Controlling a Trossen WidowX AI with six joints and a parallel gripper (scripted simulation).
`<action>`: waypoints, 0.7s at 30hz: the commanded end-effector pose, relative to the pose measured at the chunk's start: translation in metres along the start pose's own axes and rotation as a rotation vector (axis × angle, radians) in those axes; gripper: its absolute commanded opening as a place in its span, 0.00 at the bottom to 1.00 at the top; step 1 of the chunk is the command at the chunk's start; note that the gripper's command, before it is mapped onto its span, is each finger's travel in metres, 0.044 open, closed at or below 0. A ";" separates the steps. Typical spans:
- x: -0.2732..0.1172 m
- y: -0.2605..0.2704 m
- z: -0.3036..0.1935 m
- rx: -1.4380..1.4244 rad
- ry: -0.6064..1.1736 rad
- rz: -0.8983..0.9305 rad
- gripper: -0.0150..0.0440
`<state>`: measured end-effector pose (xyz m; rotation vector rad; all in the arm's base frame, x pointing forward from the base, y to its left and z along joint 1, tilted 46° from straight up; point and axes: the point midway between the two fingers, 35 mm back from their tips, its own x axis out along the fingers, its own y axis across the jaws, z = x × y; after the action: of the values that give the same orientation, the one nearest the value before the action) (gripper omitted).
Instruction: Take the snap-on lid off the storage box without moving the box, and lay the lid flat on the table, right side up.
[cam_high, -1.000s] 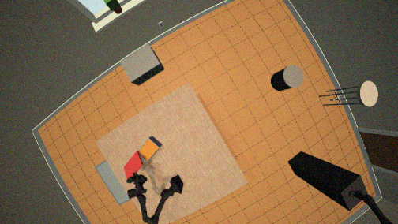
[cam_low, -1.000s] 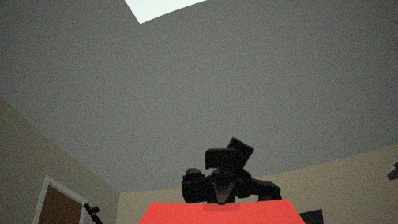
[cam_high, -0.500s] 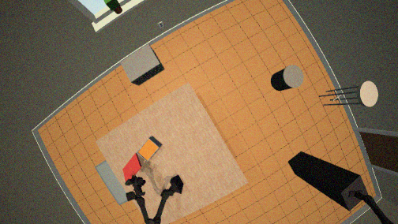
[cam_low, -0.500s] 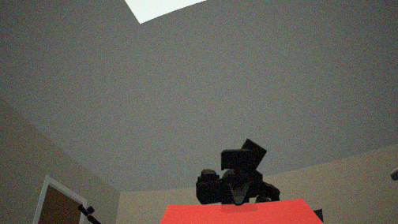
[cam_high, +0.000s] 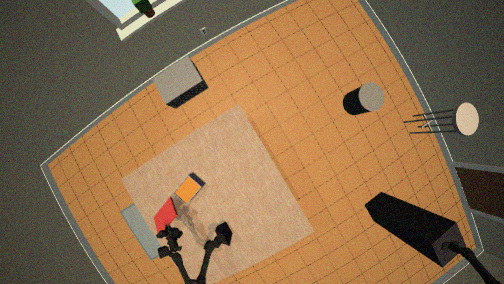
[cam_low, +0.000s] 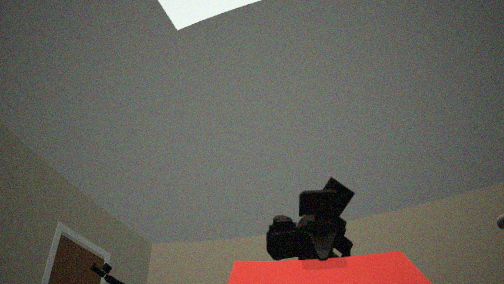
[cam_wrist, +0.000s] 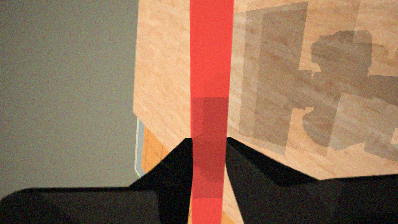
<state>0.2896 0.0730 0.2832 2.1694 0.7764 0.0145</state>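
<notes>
1. Pinching the red lid (cam_high: 166, 214) (cam_low: 330, 271) (cam_wrist: 211, 50) near one edge, the pincer (cam_high: 164, 230) (cam_low: 323, 258) (cam_wrist: 207, 144) has one finger on each side of it.

2. The lid extends outward from the pincer. In the wrist view it is a narrow red strip, which passes between the two dark fingertips; in the top view its broad red face is visible.

3. The storage box (cam_high: 198, 179) is beyond the lid, on the side away from the pincer. It shows an orange area, with a dark blue part at the end farther from the pincer. The lid is off this box, and it does not cover the orange area.

4. The pale wooden table (cam_high: 260, 195) (cam_wrist: 160, 60) lies below the pincer, and the wrist view shows its surface on both sides of the lid. The exact height of the lid over the table, one cannot tell.

5. To one side of the pincer, a grey-blue panel (cam_high: 139, 231) runs along the table edge.

6. On the other side, a dark shadow (cam_wrist: 345, 65) with the shape of arm parts falls on the wood.
</notes>
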 end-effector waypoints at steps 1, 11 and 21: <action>-0.004 0.003 -0.011 -0.005 0.000 0.017 0.25; -0.004 0.002 -0.019 -0.005 0.001 0.018 0.25; 0.004 -0.008 -0.015 -0.005 0.001 0.018 0.25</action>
<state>0.2831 0.0886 0.2886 2.1684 0.7715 0.0232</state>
